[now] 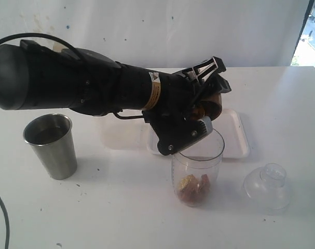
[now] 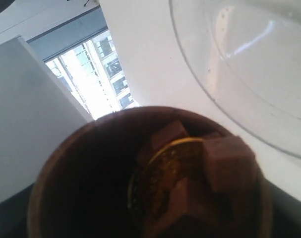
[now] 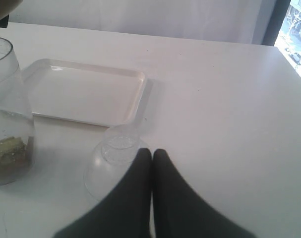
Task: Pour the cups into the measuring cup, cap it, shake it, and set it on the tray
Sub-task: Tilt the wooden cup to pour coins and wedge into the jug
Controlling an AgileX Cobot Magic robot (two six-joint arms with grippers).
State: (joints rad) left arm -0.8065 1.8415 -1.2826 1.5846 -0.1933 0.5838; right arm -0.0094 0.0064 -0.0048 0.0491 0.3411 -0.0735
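The left gripper (image 1: 204, 98) is clamped on the copper cup (image 2: 86, 173) and has it tipped mouth-down over the measuring cup (image 1: 197, 161). The lip sits just above the rim, so whatever slides out should drop straight in. Some pieces (image 1: 193, 185) already lie on the rounded bottom, yellowish and pinkish-brown. The left wrist view shows more inside the tilted copper cup: brown cubes (image 2: 228, 162) and a glinting gold disc (image 2: 165, 183), so this pour looks unfinished.

The measuring cup stands upright on the white table (image 1: 147, 218), just in front of the tray (image 1: 235, 140). It is thin clear plastic with a wide open mouth.

The steel cup (image 1: 51, 145) waits upright well off to the left, brushed and tapered. Its contents can't be made out, and its turn looks to be next.

The tray is shallow and glossy white, with rounded corners and a raised rim.

A clear domed lid (image 3: 115, 158) rests on the table right of the measuring cup, handy for capping. The right gripper (image 3: 151, 161) hovers well away from it, dark fingers pressed together, holding nothing.
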